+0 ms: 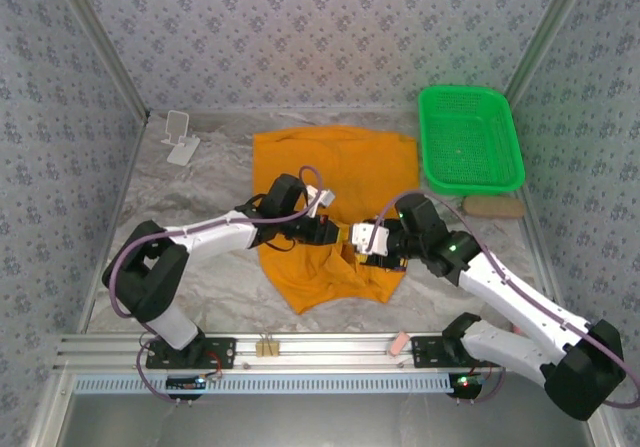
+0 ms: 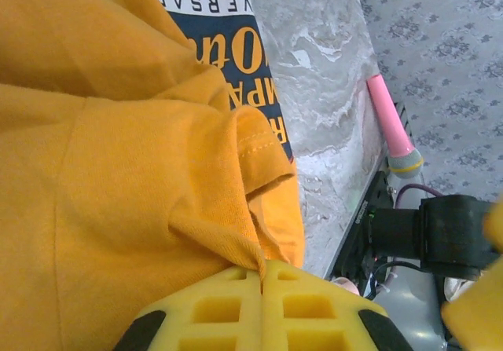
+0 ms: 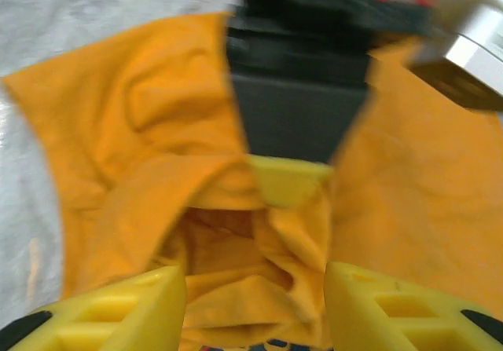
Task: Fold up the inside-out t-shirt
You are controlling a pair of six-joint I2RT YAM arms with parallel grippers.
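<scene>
Left tool [image 2: 263,276] pinches a fold of the t-shirt [image 1: 335,167]; right tool [image 3: 255,304] is spread over bunched cloth. Right should close on one layer only before any pull.

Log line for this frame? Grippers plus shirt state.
left gripper: shut on t-shirt fold | right gripper: open, fingers either side of bunched fabric | t-shirt: spread on table, near edge bunched

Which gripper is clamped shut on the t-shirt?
The left gripper: its jaws pinch a fold of the t-shirt. The right gripper stands open.
</scene>
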